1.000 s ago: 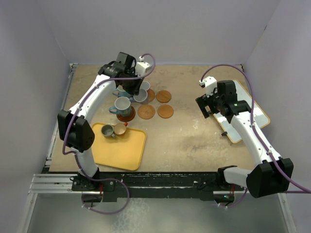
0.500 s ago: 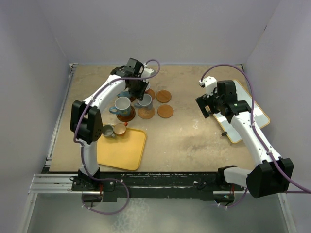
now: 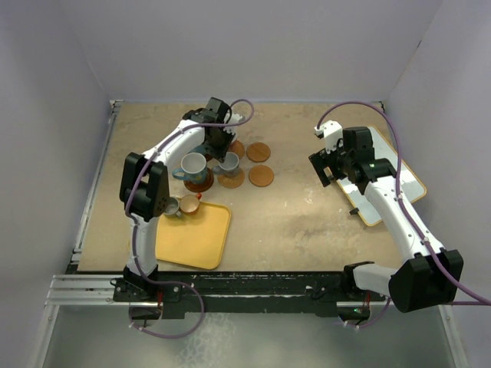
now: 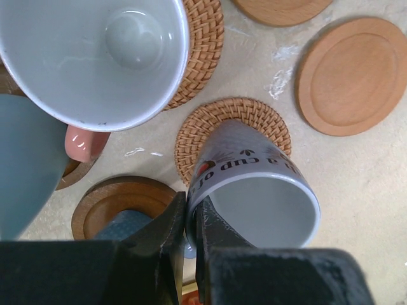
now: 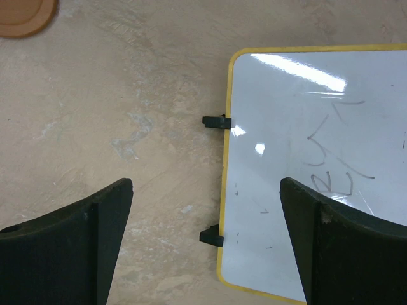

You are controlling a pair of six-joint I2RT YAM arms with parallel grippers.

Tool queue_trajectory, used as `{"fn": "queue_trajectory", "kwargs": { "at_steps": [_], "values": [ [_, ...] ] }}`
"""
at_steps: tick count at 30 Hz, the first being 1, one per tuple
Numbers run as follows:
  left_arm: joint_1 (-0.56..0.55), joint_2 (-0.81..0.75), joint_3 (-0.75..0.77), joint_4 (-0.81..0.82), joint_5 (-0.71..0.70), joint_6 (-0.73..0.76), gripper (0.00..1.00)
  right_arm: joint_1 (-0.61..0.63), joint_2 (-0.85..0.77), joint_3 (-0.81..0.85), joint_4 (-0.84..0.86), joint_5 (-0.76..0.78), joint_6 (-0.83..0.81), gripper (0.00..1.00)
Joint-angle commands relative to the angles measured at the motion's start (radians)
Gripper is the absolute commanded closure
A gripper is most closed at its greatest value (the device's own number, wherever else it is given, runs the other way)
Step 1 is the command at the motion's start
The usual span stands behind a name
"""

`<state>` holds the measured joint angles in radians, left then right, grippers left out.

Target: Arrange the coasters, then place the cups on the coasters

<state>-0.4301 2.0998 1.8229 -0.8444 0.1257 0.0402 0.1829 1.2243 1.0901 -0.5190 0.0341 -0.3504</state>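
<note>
Sandy tabletop (image 3: 307,222) lies under my left gripper (image 4: 191,219), clamped on the rim of the grey lettered mug (image 4: 254,168) to line its base up over the woven coaster (image 4: 198,127), while my right gripper (image 5: 205,190) hangs wide open and empty over the whiteboard (image 5: 318,159), out of the way.

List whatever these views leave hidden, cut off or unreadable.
Left wrist: the printed mug hides its own base over the woven coaster; its lettering wraps out of sight.
Right wrist: whiteboard cut off by the right edge; scribbles unreadable.
Top view: what the left gripper pinches, hidden under its wrist.
</note>
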Motion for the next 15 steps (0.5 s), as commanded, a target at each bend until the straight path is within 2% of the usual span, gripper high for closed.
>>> {"fn": "queue_trajectory", "kwargs": {
  "at_steps": [1,15],
  "values": [
    [-0.014,-0.006,0.058,0.006,-0.022,-0.019,0.97,0.0,0.001,0.039,0.002,-0.011,-0.01,0.0],
    [-0.013,-0.017,0.081,-0.029,-0.026,-0.016,0.97,0.0,0.007,0.039,0.002,-0.013,-0.013,0.0]
  ]
}}
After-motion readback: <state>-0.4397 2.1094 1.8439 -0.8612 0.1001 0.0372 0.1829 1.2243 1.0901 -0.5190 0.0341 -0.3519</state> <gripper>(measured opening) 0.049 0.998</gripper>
